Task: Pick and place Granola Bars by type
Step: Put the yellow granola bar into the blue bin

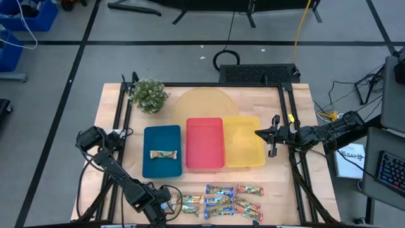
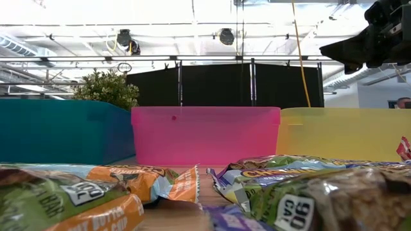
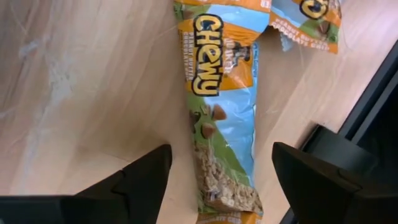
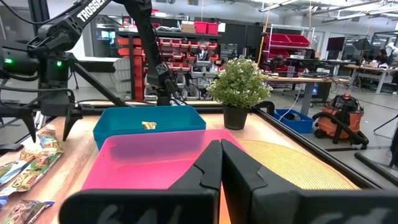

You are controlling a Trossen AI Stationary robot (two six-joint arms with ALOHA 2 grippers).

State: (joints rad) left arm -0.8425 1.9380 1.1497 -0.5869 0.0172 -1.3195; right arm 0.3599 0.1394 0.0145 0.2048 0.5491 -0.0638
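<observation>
Several granola bars (image 1: 231,201) lie in a loose pile on the table's near edge, and they fill the foreground of the low view (image 2: 128,192). One tan-and-green bar (image 1: 162,154) rests flat in the blue tray (image 1: 162,136). My left gripper (image 1: 166,206) is low over the pile's left end and open. In the left wrist view its fingers (image 3: 143,180) stand on either side of an orange, blue and green bar (image 3: 224,124) without touching it. My right gripper (image 1: 269,136) hovers shut over the yellow tray's right rim (image 1: 261,149).
Blue, red (image 1: 204,143) and yellow trays sit side by side mid-table. A potted plant (image 1: 149,95) and a round woven mat (image 1: 202,104) lie behind them. Black frame rails run along the table's left and right sides. Bare wood shows left of the blue tray.
</observation>
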